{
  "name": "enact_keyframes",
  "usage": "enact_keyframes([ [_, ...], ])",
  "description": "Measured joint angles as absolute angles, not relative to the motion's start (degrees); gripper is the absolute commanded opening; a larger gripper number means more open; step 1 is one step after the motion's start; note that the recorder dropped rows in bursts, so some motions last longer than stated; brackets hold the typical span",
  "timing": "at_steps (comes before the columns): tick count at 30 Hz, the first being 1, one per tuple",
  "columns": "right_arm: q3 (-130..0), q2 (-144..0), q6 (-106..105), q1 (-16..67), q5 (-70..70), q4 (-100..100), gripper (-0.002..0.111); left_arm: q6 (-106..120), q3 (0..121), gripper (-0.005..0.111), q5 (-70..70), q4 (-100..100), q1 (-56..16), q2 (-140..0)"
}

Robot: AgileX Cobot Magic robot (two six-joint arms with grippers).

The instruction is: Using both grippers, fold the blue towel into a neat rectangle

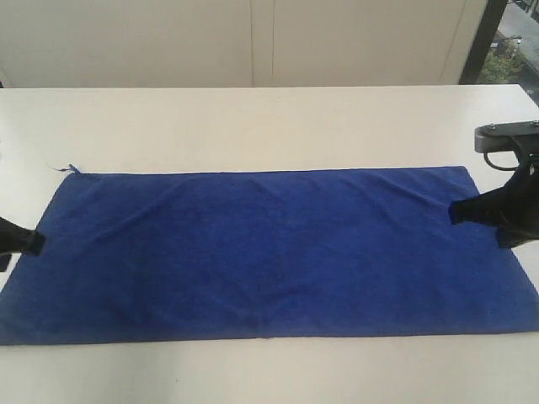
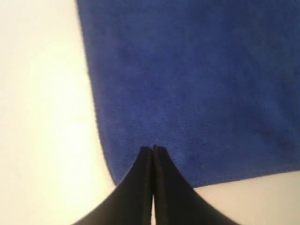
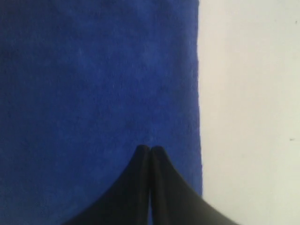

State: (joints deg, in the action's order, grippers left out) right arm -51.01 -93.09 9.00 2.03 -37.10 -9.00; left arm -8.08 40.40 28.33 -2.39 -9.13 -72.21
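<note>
Well, my left gripper (image 2: 152,149) and right gripper (image 3: 150,149) sit pinched shut, empty, over the flat, fuzzy rectangular blue towel (image 1: 269,252).

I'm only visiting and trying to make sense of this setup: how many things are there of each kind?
Blue towel: 1
Black tools: 2, the left tool and the right tool
White table: 1
Total: 4
</note>
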Motion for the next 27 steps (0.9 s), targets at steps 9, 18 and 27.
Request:
enact_keyframes([
  [9,-59.15,-96.45,-1.45,-5.95,-38.43,-1.25,0.000,-5.37,44.55,0.000,36.42,-1.64,4.93,-70.27],
  [18,-63.75,-105.32,-10.81,-8.23,-38.44,8.56,0.009,6.44,44.59,0.000,38.61,10.64,5.94,-69.28],
  [27,-63.84,-109.06,-11.98,-8.23,-35.89,8.80,0.039,11.85,44.59,0.000,40.19,12.19,5.94,-58.20],
])
